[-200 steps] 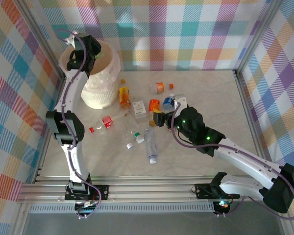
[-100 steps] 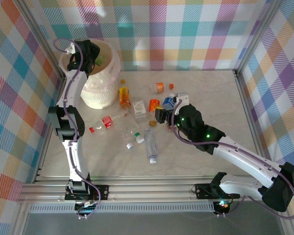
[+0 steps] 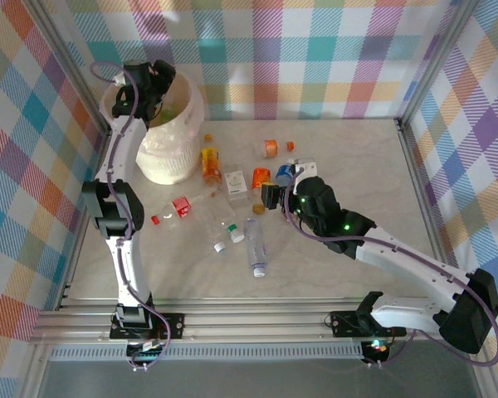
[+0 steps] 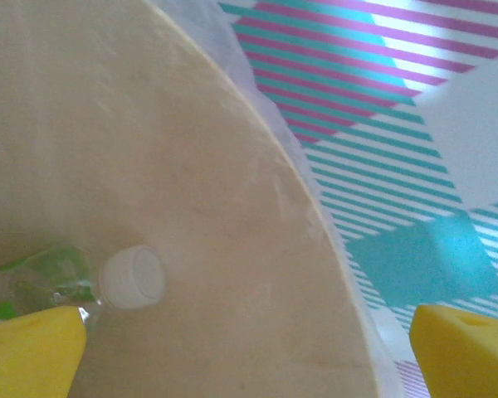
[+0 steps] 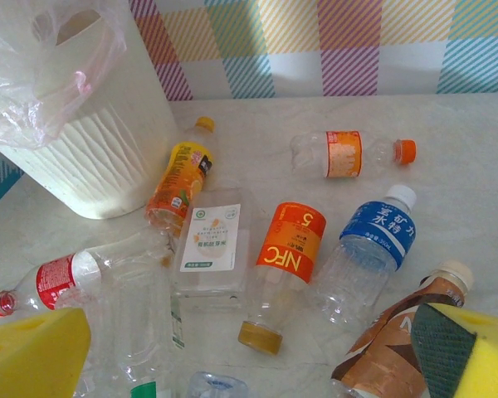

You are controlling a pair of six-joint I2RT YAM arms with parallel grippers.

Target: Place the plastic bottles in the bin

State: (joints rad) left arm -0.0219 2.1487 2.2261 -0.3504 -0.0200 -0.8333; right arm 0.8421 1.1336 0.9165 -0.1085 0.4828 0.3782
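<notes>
My right end effector (image 3: 271, 197) hangs spread open over the bottles (image 5: 286, 249) on the counter (image 5: 481, 124), the brown bottle (image 5: 390, 356) just beside one pad (image 5: 481, 356): light, thin-walled, slick, so I'd pinch across its labelled middle.

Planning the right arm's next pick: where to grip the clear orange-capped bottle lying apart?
Probably take the clear orange-capped bottle from above, across its orange-labelled middle, jaws closing on its long sides: it lies flat, with bare table on both sides.
</notes>
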